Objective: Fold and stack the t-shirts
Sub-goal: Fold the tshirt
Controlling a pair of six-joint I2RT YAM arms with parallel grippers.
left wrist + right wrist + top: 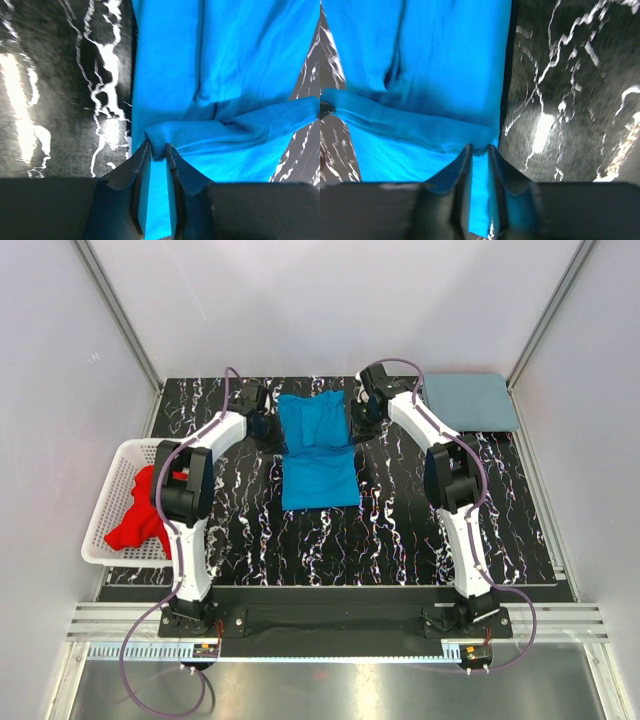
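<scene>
Bright blue cloth t-shirt (318, 455), upper centre, is mid-fold: our left gripper (158, 150) and right gripper (480, 150) are letting go of its side edges.

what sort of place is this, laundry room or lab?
Likely a lab robot cell: white panels on aluminium posts enclose a black marbled table, left arm and right arm are bolted at its near edge, a white basket holds red t-shirts.

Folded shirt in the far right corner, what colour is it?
The folded shirt is plain grey-blue, clearest in the top view.
</scene>
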